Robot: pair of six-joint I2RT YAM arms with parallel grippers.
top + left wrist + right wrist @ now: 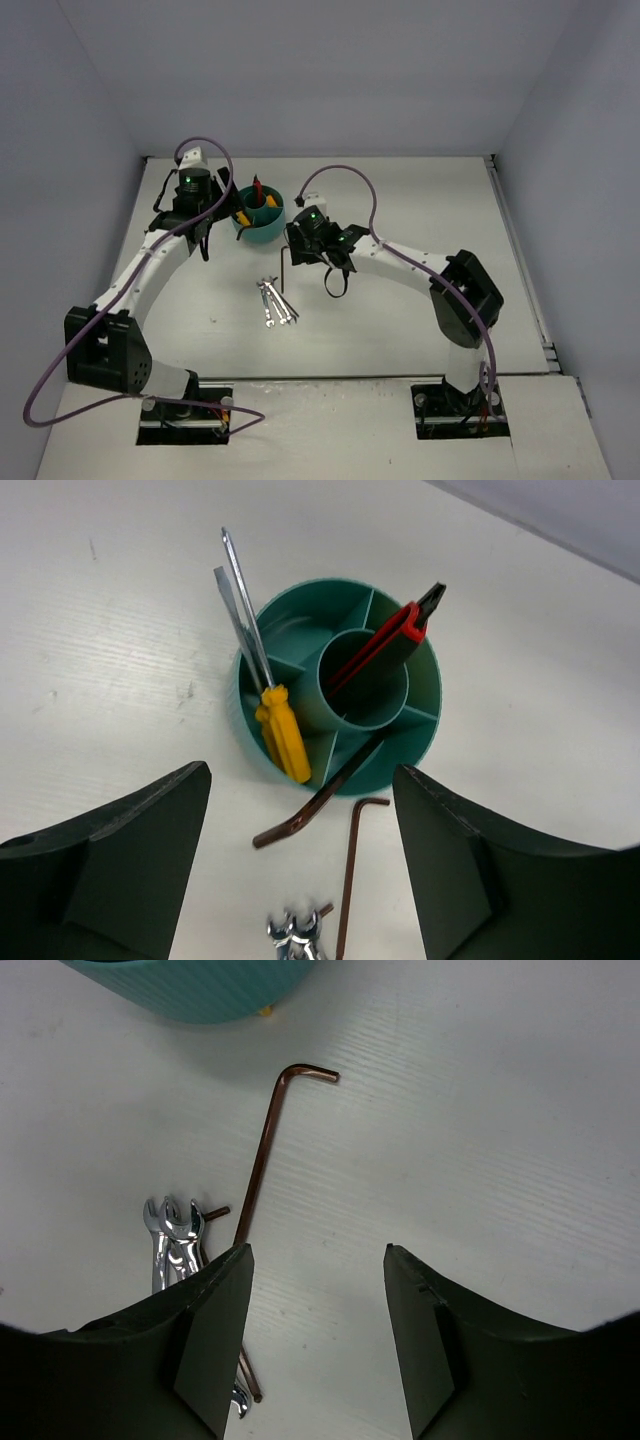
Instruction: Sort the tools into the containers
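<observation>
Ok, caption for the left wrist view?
Open left gripper facing teal organiser holding screwdrivers, red-handled tool; hex key, wrenches outside.

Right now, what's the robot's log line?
left gripper open | right gripper open over hex key | screwdrivers, red-handled tool in organiser | wrenches on table

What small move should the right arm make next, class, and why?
Probably a slight sideways shift toward the wrenches, before lowering. The right jaws stand open above the table, but the shaft of the long hex key runs under the edge of one finger, not through the gap. It lies outside the teal organiser, so centring on it first should allow a clean grasp.
</observation>
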